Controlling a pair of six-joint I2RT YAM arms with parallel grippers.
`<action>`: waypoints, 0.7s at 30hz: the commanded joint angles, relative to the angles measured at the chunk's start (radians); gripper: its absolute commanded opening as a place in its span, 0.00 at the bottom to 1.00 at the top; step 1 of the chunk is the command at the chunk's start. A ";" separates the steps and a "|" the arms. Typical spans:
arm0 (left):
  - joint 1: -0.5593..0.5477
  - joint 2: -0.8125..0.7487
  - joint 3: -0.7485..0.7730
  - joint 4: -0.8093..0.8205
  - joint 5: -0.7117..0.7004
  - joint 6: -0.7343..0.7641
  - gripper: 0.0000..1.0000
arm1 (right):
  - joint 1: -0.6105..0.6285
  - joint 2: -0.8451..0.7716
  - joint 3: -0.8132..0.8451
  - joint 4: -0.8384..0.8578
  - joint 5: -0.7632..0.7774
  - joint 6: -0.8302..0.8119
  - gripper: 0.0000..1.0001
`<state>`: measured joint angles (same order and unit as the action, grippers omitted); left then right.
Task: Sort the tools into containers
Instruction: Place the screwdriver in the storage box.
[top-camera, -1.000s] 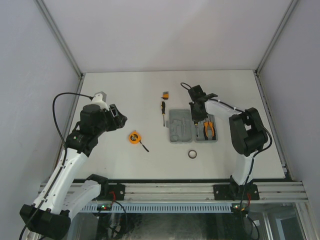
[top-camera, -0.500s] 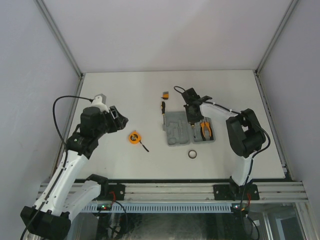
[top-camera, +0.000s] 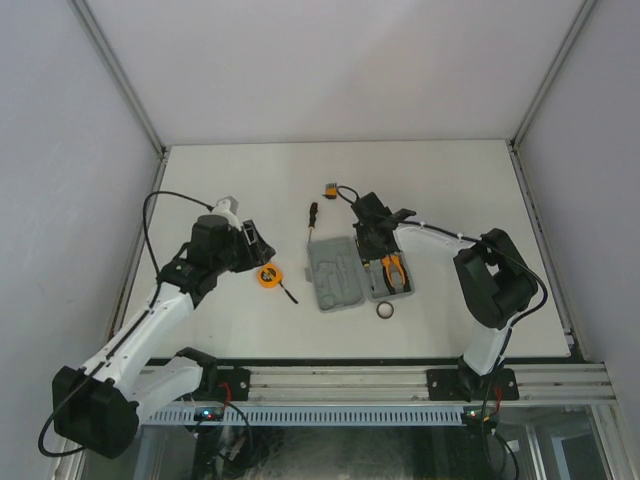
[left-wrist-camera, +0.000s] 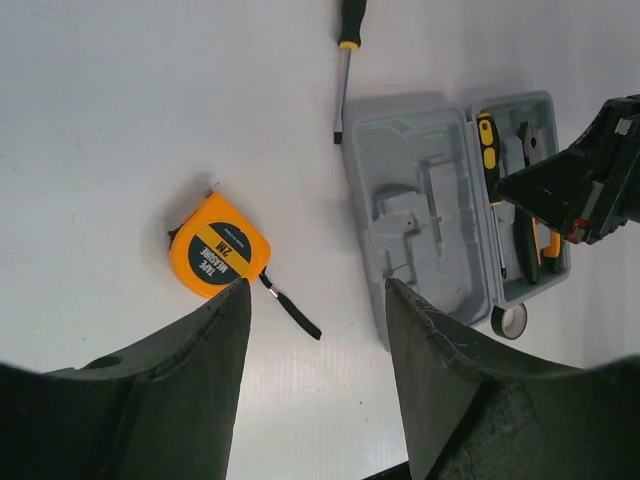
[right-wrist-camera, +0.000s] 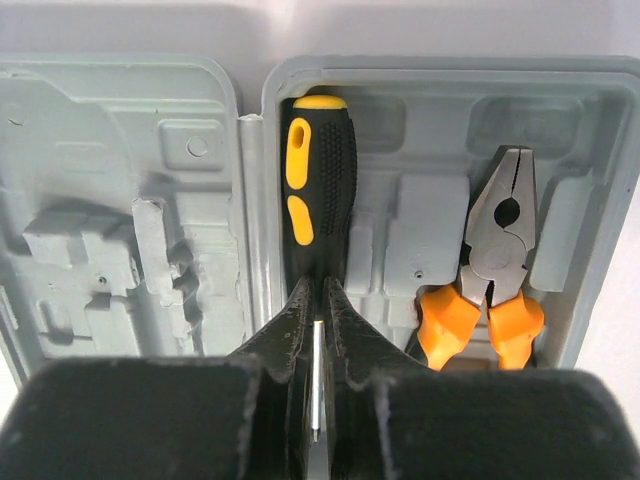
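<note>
The grey tool case (top-camera: 334, 275) lies open at mid-table. Its right half holds the orange-handled pliers (top-camera: 392, 268), which also show in the right wrist view (right-wrist-camera: 495, 270). My right gripper (top-camera: 372, 235) is over that half, shut (right-wrist-camera: 317, 295) on the metal shaft of a black-and-yellow screwdriver (right-wrist-camera: 320, 190) that lies in a recess beside the hinge. The second screwdriver (top-camera: 311, 215) lies on the table behind the case. The orange tape measure (top-camera: 267, 277) lies to the left of the case. My left gripper (left-wrist-camera: 315, 290) hovers open and empty well above the table, near the tape measure (left-wrist-camera: 218, 247).
A tiny orange-black block (top-camera: 330, 188) sits behind the loose screwdriver. A small black ring (top-camera: 386, 311) lies just in front of the case. The tape measure's black strap (left-wrist-camera: 292, 310) trails toward the case. White walls enclose the table on three sides.
The right gripper moved left and nearer, and the case slid and turned with it. The left arm swung right and down toward the tape measure.
</note>
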<state>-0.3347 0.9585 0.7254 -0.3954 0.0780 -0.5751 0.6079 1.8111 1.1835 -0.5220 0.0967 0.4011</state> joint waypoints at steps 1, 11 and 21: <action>-0.059 0.056 -0.025 0.075 -0.026 -0.010 0.61 | 0.056 0.033 -0.097 -0.090 -0.119 0.119 0.00; -0.207 0.261 0.009 0.154 -0.066 -0.044 0.60 | 0.078 0.024 -0.120 -0.056 -0.117 0.193 0.00; -0.252 0.373 0.008 0.205 -0.072 -0.080 0.60 | 0.070 0.001 -0.157 -0.019 -0.111 0.212 0.01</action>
<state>-0.5743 1.3075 0.7124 -0.2523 0.0189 -0.6243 0.6571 1.7618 1.0981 -0.4503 0.0166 0.5900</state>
